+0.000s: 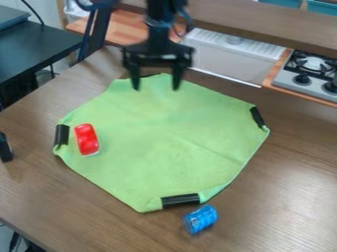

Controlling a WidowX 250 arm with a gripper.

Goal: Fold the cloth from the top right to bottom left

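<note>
Black two-finger gripper hangs over far edge of light-green fabric cloth, fingers spread wide. Cloth lies mostly flat, mid brown wood-look counter, w/ black strips at edges, incl. R & btm. Small red glossy object on cloth's L side; blue cylindrical can on its side near btm edge.

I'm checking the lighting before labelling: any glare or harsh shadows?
Camera view: soft glare pales the table right of the cloth; the cloth looks fairly evenly lit, with no hard shadow across it; small highlights on the blue can.
</note>
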